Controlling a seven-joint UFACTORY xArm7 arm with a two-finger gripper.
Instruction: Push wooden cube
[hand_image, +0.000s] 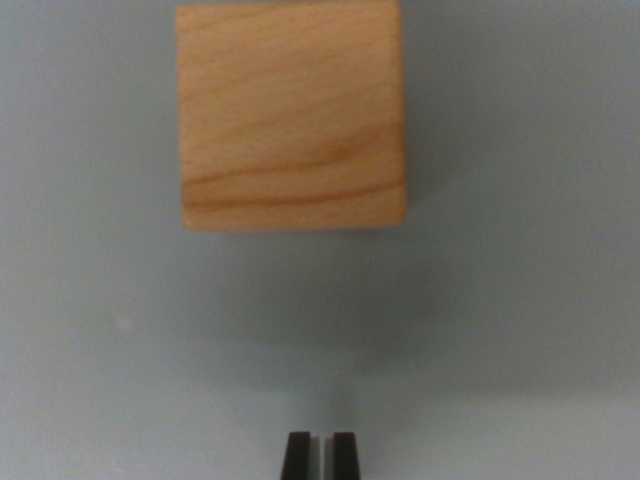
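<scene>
- Here you are looking down the wrist view — the light-brown wooden cube with darker grain lines (291, 115) sits at the top of the frame, slightly to the wrist view's left of centre, resting on the plain pale grey-blue surface (520, 300).
- Your gripper (321, 455) shows only as two black fingers (297, 456) at the bottom edge, drawn almost together with just a thin sliver of light between them, clamped on nothing.
- Cube and fingers are well apart, with bare surface between — no contact yet.
- First risk: the fingers sit a touch to the wrist view's right of the cube's middle. Drive straight ahead and, in my judgement, you would meet the near face off-centre, so the cube could spin instead of sliding.
- Second risk: the narrow, closed tip is a small contact patch. It may skid along the smooth face and slip past one corner.
- Third risk: height cannot be read from this view — too high and you could ride over or tip the cube, too low and you may scrape the surface.
- Orientation: the cube sits square to the camera, near face turned flat towards the fingers, edges running up-down and across the frame.
- Long axis: none to speak of, the sides look equal; only the grain runs roughly across, left to right.
</scene>
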